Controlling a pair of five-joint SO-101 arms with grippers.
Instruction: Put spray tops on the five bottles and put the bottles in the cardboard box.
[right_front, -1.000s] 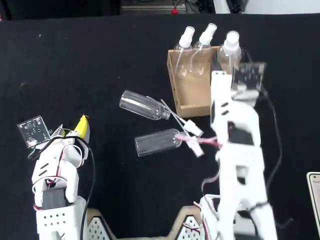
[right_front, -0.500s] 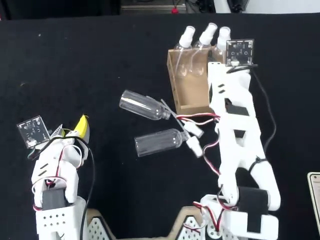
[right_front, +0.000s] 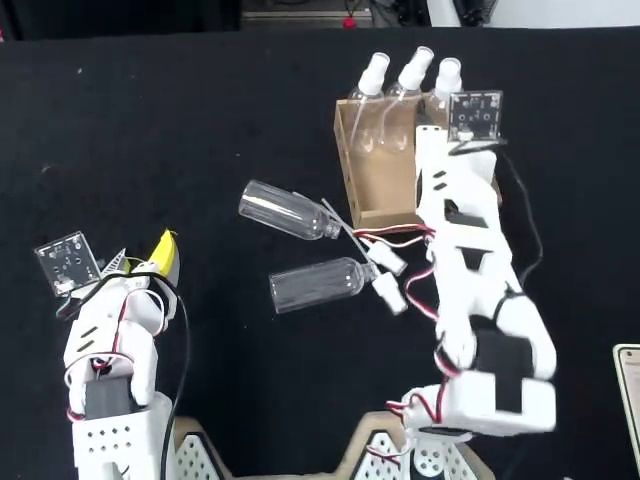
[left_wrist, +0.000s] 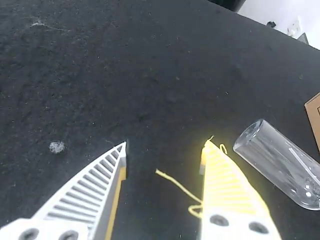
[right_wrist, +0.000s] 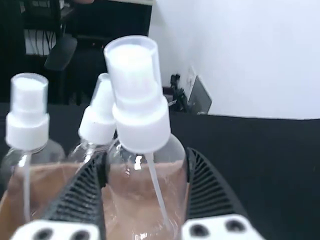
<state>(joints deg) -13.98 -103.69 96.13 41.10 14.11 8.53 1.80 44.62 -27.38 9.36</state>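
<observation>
On black table, box, white wall beyond

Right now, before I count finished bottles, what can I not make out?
High view: the right arm covers the body of the spray bottle in the right gripper.
Right wrist view: the picture's edge cuts off the bottle bases, so contact with the cardboard box floor is unclear.
Left wrist view: the edge cuts off the lying bottle before its neck.

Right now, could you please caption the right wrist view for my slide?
Right gripper grips a spray-topped bottle in the cardboard box, beside two others.
</observation>
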